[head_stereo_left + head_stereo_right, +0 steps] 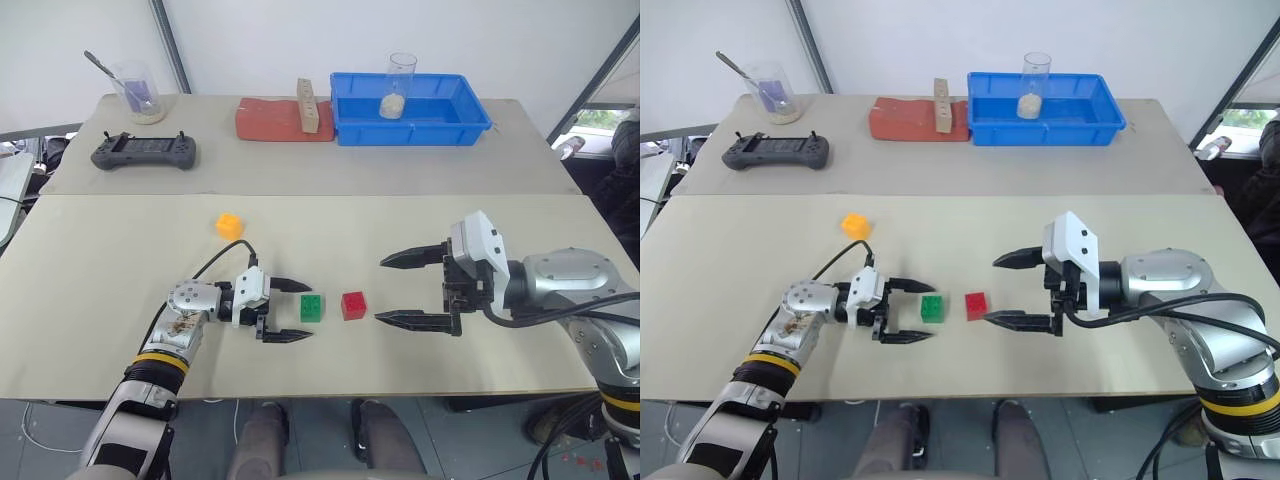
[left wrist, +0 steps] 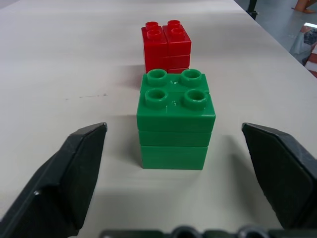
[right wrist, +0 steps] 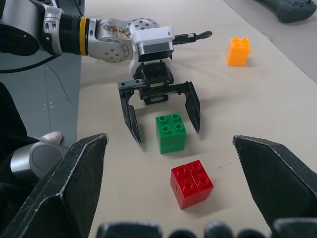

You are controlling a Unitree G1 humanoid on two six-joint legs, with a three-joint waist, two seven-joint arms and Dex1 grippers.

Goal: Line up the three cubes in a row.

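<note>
The green cube (image 1: 312, 308) and the red cube (image 1: 353, 305) stand side by side, a small gap apart, near the middle of the front table. The orange-yellow cube (image 1: 230, 225) sits alone, farther back and to the left. My left gripper (image 1: 306, 312) lies low on the table, open, its two fingertips flanking the green cube (image 2: 176, 124) without touching it; the red cube (image 2: 166, 44) stands just beyond. My right gripper (image 1: 380, 290) hovers to the right of the red cube, open wide and holding nothing, pointing towards the left gripper (image 3: 168, 136).
On the rear table are a blue bin (image 1: 410, 133) with a glass cup (image 1: 401, 85) in it, a red pad (image 1: 270, 122) with a wooden block (image 1: 308, 105) on it, a black controller (image 1: 143, 152) and a beaker with a spoon (image 1: 140, 92).
</note>
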